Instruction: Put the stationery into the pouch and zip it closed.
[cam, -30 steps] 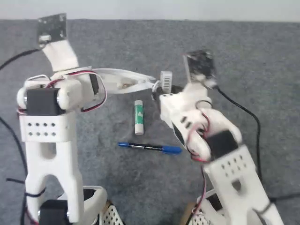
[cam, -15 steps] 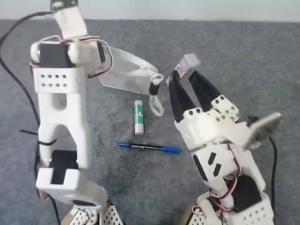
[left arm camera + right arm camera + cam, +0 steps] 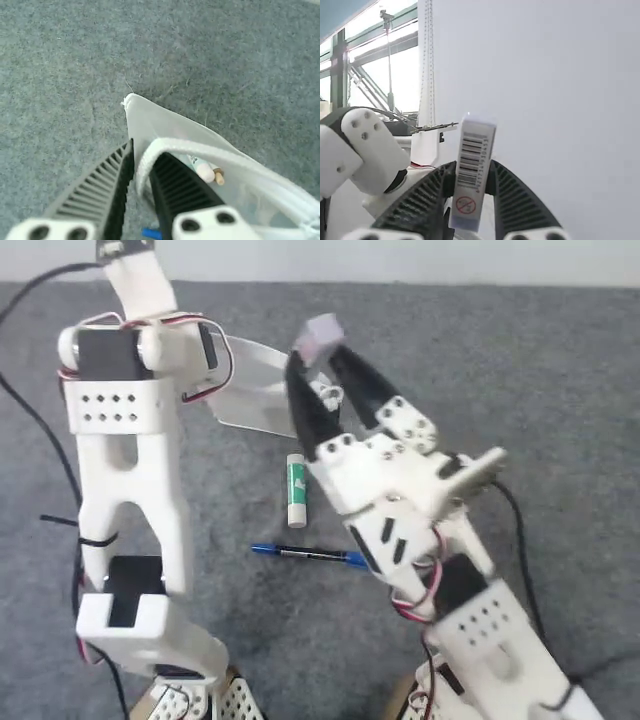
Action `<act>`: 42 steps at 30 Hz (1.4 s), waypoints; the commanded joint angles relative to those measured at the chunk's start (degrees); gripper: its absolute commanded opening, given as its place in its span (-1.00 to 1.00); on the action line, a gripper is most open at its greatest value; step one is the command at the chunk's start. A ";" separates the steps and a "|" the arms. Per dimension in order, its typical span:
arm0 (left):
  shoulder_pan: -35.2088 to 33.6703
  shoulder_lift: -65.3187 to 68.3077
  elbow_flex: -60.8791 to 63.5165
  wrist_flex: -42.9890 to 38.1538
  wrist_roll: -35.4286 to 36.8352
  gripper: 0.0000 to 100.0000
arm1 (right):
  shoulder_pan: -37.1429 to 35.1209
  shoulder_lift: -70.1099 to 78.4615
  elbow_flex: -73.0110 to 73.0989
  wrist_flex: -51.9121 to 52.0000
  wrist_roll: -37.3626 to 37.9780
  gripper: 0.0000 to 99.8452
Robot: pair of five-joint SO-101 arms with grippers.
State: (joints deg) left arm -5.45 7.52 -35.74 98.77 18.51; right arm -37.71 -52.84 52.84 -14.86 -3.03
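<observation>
My left gripper [image 3: 142, 152] is shut on the rim of the white pouch [image 3: 210, 165], holding it open above the grey mat; a white item with a tan tip [image 3: 206, 173] lies inside. In the high view the pouch [image 3: 252, 390] hangs from the left arm [image 3: 120, 420]. My right gripper [image 3: 320, 358] points upward beside the pouch's mouth, shut on a small white eraser with a barcode sleeve [image 3: 470, 175] [image 3: 320, 336]. A green-and-white glue stick [image 3: 296, 490] and a blue pen [image 3: 300, 554] lie on the mat below.
Grey carpet-like mat [image 3: 560, 390] covers the table, with open room to the right and far side. Black cables [image 3: 30, 410] trail along the left edge. The right arm's body [image 3: 400, 510] overhangs the pen's capped end.
The right gripper has swung up and to the left with the eraser, from beside the glue stick to the pouch's mouth. The left arm shifted the pouch a little sideways, then held still.
</observation>
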 commanded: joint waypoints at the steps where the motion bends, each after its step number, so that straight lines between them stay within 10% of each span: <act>1: -0.09 -0.35 -2.07 1.93 1.32 -0.96 | -2.51 3.74 -0.79 -5.32 3.08 -0.99; 22: -0.18 0.09 0.13 1.58 1.41 -0.96 | -1.27 23.96 0.62 -16.04 3.25 -0.99; 42: -3.60 0.09 0.04 1.49 1.41 -0.96 | -1.80 11.74 7.03 -18.95 2.90 -0.99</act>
State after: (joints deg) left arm -8.79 7.96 -35.12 98.77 19.21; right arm -40.09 -38.51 61.19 -33.41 -0.57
